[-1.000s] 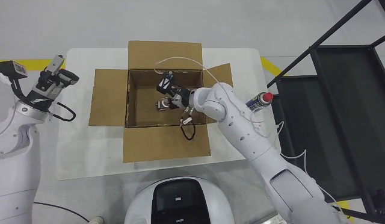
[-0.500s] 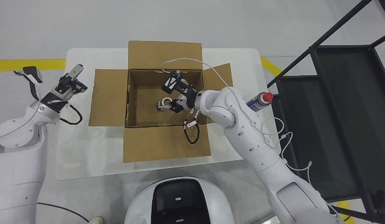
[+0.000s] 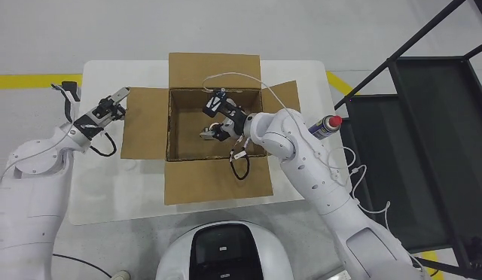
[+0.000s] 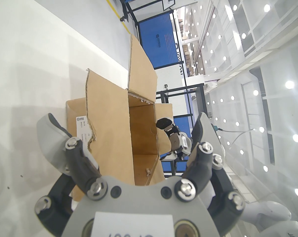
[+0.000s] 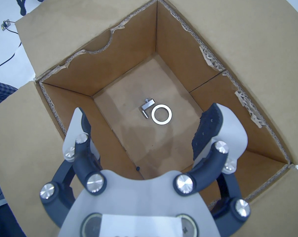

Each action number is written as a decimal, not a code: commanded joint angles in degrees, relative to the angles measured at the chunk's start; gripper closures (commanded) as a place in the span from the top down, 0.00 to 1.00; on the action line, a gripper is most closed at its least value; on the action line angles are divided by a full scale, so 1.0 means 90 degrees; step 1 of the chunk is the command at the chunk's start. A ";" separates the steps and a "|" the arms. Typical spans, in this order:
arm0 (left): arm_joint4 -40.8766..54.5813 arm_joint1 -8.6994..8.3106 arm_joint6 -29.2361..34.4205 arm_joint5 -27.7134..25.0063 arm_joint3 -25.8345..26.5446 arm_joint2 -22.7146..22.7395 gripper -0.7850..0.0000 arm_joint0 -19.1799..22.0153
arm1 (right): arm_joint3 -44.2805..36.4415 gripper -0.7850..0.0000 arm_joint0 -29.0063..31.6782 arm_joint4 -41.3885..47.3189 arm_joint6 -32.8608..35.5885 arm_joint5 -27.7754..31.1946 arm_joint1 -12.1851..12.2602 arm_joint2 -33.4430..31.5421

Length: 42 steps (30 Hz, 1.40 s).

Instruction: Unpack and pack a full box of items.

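An open cardboard box (image 3: 218, 178) stands mid-table with all of its flaps folded out. On its floor lie a metal ring (image 5: 161, 114) and a small metal bracket (image 5: 147, 106), side by side. My right gripper (image 3: 212, 118) hangs open over the box's inside, above those two parts, and the right wrist view shows it (image 5: 146, 113) with nothing between its fingers. My left gripper (image 3: 120, 98) is at the outer edge of the box's left flap (image 3: 143, 122). It is open and empty (image 4: 125, 124), pointing at the box (image 4: 109, 124).
A spray can (image 3: 325, 126) with a red cap stands on the white table (image 3: 98, 182) to the right of the box. A black metal stair frame (image 3: 422, 129) stands beyond the table's right side. Black cable loops hang from both wrists.
My left arm has swung in from the table's left edge to the box's left flap. The box has shifted slightly to the right. The right gripper stays over the box.
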<state>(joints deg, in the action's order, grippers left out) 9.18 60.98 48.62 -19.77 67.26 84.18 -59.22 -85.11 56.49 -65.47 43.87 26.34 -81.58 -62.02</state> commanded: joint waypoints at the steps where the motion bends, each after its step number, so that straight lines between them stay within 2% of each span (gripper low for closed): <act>1: -0.0007 -0.0005 0.0017 0.0005 0.0009 -0.0018 1.00 0.0000 | 0.0000 1.00 0.0000 0.0000 0.0000 0.0000 0.0000 0.0000; 7: 0.0426 -0.0037 0.0214 0.0097 0.0064 0.0133 1.00 -0.0066 | 0.0000 1.00 0.0000 0.0000 0.0000 0.0000 0.0000 0.0000; 13: 0.0556 -0.0127 -0.0453 -0.0014 0.0176 0.0740 1.00 -0.0281 | 0.0011 1.00 0.0026 -0.0030 -0.0053 -0.0011 0.0001 0.0020; 17: 0.0780 -0.0168 -0.0834 -0.0055 0.0510 0.1124 1.00 -0.0570 | 0.0373 1.00 -0.0072 -0.0264 -0.0314 -0.0308 -0.0010 0.0103; 22: 0.0798 -0.0174 -0.0826 -0.0030 0.0561 0.1154 1.00 -0.0615 | 0.1060 1.00 -0.0353 -0.0394 -0.0403 -0.0387 -0.0060 0.0344; 23: 0.0798 -0.0174 -0.0826 -0.0030 0.0561 0.1154 1.00 -0.0615 | 0.1267 0.93 -0.0444 -0.0338 -0.0501 -0.0406 -0.0084 0.0403; 26: 0.0798 -0.0174 -0.0826 -0.0030 0.0561 0.1154 1.00 -0.0615 | 0.1728 0.46 -0.0657 -0.0245 -0.0618 -0.0486 -0.0145 0.0547; 39: 0.0798 -0.0174 -0.0826 -0.0030 0.0561 0.1154 1.00 -0.0615 | 0.3628 0.44 -0.1670 -0.0011 -0.0708 -0.0625 -0.0521 0.1383; 42: 0.0798 -0.0174 -0.0826 -0.0030 0.0561 0.1154 1.00 -0.0615 | 0.3947 0.41 -0.1829 -0.0080 -0.0726 -0.0735 -0.0605 0.1551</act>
<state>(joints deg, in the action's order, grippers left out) 16.37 59.42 41.18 -20.04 72.31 94.57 -64.75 -50.22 40.35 -65.99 37.29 19.96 -86.88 -48.40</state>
